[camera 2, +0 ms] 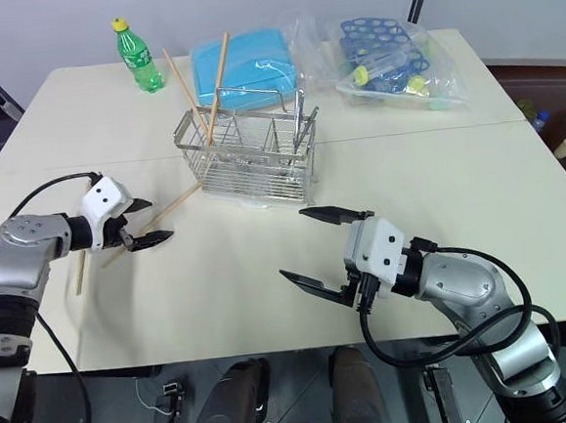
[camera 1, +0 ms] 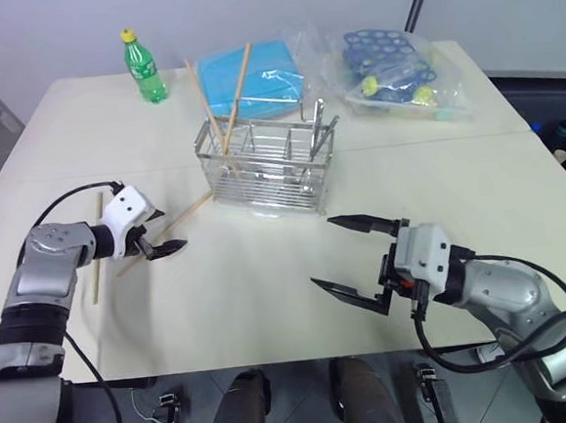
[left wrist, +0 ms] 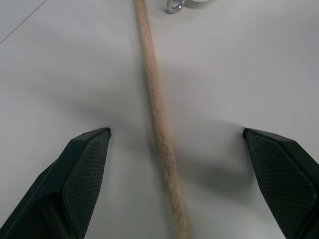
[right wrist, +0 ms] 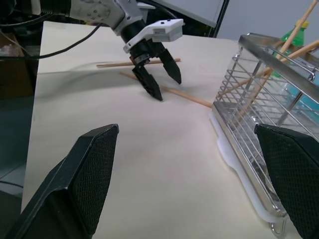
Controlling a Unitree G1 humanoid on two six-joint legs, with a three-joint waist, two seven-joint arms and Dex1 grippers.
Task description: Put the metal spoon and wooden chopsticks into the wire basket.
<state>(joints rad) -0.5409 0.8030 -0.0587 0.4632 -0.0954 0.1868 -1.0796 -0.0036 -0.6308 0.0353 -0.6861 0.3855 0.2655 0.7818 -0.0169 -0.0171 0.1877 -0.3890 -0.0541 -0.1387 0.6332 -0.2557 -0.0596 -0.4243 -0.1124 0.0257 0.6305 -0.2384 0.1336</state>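
Right tool (camera 1: 359, 264) waits released; left tool (camera 1: 160, 239), released, straddles a chopstick (left wrist: 158, 119) on the table (camera 1: 270, 291); closing off-centre may flick it aside.

Both arms I'm driving read as silver-grey rounded metal segments, each ending in a white angular wrist block. From each block spring two black tapered fingers, left gripper (camera 1: 158, 242) and right gripper (camera 1: 350, 255), their inner pads (left wrist: 84, 172) cross-hatched. Black cables loop off each forearm beside the table (camera 1: 271, 310) edge.
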